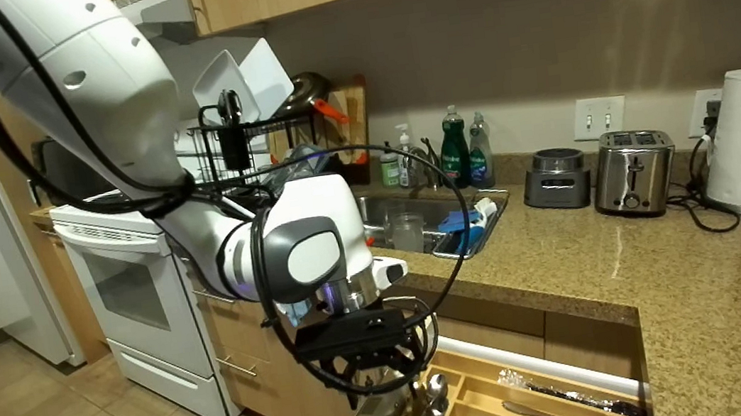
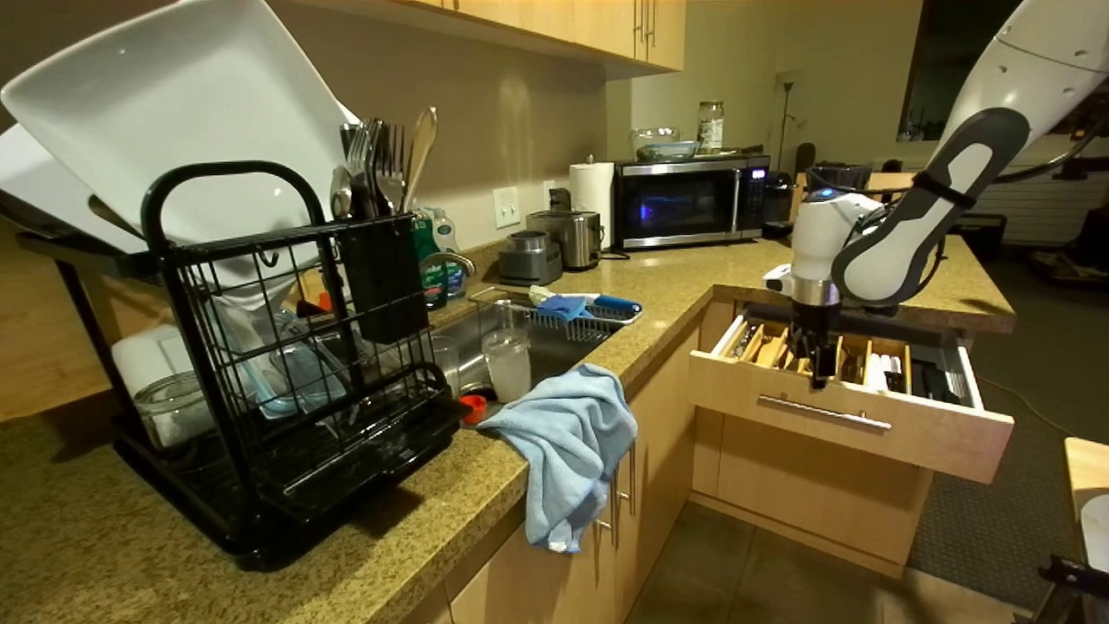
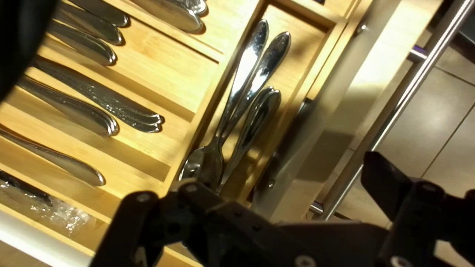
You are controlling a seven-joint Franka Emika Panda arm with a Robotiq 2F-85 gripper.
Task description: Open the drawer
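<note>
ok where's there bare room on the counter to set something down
The counter is bare in front of the toaster, from the sink across to the microwave. Crowded: the dish rack, holding dishes and cutlery, and the open drawer, with the gripper over it.

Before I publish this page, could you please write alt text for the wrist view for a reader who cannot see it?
An open drawer seen from above, with spoons and other metal cutlery lying between wooden dividers. The black gripper stands open at the bottom, and the drawer's bar handle runs diagonally at right, above a tiled floor.
</note>
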